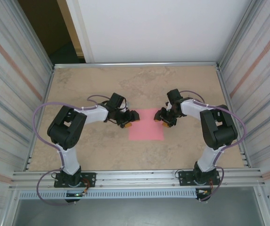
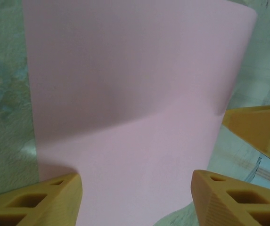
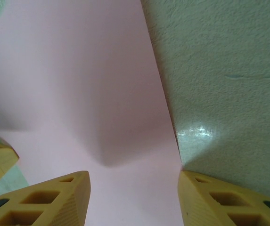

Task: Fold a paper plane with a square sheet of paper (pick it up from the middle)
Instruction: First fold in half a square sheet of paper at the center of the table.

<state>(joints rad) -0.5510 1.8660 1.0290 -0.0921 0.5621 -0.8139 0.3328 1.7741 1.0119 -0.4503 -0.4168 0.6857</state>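
The square sheet of paper (image 1: 146, 125) lies mid-table between the left gripper (image 1: 125, 124) and right gripper (image 1: 165, 122), both with jaws apart over its side edges; best to pinch both sides evenly, avoiding skew.

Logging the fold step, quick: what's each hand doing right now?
Left hand: open, over the square sheet of paper, holding nothing.
Right hand: open, over the same sheet, holding nothing.
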